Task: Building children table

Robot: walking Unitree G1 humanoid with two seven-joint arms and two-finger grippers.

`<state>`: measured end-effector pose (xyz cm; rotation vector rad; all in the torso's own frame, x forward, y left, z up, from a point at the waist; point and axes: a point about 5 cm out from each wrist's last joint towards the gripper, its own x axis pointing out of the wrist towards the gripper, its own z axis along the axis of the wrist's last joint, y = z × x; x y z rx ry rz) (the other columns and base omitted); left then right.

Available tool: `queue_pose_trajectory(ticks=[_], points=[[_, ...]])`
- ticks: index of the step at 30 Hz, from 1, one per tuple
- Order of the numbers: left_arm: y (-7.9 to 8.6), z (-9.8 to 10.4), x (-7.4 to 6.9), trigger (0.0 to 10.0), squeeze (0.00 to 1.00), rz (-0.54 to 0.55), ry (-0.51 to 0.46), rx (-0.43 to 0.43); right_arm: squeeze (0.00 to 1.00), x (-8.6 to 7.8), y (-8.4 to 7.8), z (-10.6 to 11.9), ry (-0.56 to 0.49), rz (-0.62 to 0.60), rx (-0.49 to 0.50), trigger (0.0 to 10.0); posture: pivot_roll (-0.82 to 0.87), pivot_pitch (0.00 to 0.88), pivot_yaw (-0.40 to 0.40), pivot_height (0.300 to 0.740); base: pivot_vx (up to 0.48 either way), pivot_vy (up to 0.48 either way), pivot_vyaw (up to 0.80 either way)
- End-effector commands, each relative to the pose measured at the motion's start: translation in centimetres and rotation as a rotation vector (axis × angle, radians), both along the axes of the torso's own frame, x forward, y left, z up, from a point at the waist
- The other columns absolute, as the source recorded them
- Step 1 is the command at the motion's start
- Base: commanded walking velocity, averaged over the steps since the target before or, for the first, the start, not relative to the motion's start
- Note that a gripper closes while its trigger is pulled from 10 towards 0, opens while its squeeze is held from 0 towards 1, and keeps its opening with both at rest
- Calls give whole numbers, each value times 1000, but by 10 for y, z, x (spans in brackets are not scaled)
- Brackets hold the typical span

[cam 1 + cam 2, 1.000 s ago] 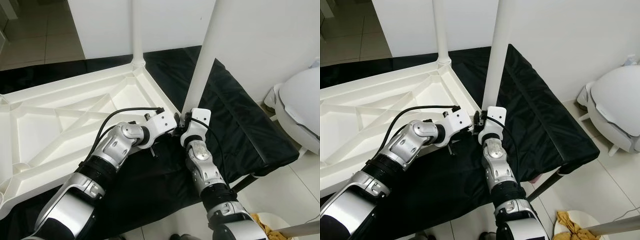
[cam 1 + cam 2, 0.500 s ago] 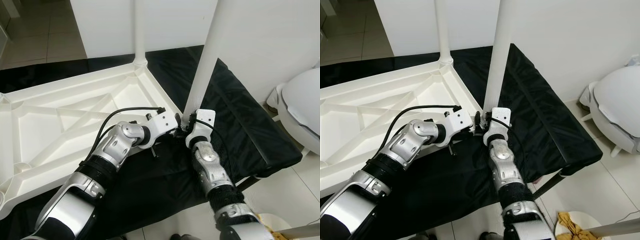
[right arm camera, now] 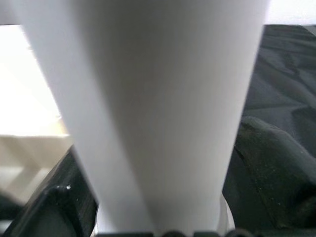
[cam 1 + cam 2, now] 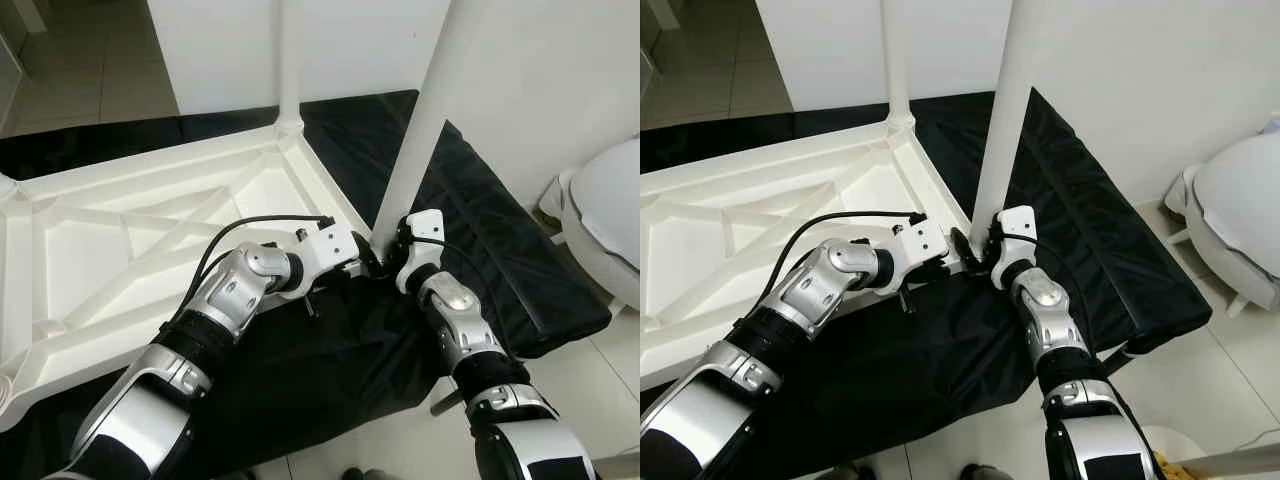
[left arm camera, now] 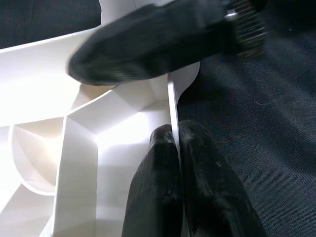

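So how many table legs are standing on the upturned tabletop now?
2: one leg at the far corner, one leg at the near right corner, held by the right pincer. Other corners are at the left edge of the frame.

An upturned white tabletop lies on a black-covered bench, one leg upright at its far corner, while the left gripper and right gripper meet at a second leg at its near right corner.
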<state>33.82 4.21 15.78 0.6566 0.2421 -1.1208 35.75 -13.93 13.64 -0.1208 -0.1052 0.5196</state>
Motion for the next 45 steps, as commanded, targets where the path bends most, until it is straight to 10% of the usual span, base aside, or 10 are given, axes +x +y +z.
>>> queue_pose_trajectory(ticks=[1,9,10,11,12,25,45], points=[[7,-10,0,10000,0,19,14,62,0,-5,-2,-15,53,40,-28,10000,-31,84,25,740,0,0,0],[9,-10,-1,10000,0,18,18,65,0,-6,0,-17,72,176,-106,10000,-27,90,33,740,0,0,0],[9,-10,-1,10000,0,18,19,66,0,-6,0,-18,79,197,-110,4667,-26,90,34,740,0,0,0],[9,-10,-1,10000,0,18,19,66,0,-6,0,-18,79,197,-110,4667,-26,90,34,740,0,0,0],[9,-10,-1,10000,0,17,19,66,0,-6,0,-18,81,217,-117,392,-25,91,37,740,0,0,0],[9,-10,-1,10000,0,15,20,68,0,-8,-5,-27,126,239,-104,0,-23,90,36,740,0,0,0],[9,-14,-5,10000,0,17,30,65,0,-13,-3,-51,203,-336,105,0,-25,92,10,740,0,0,0]])
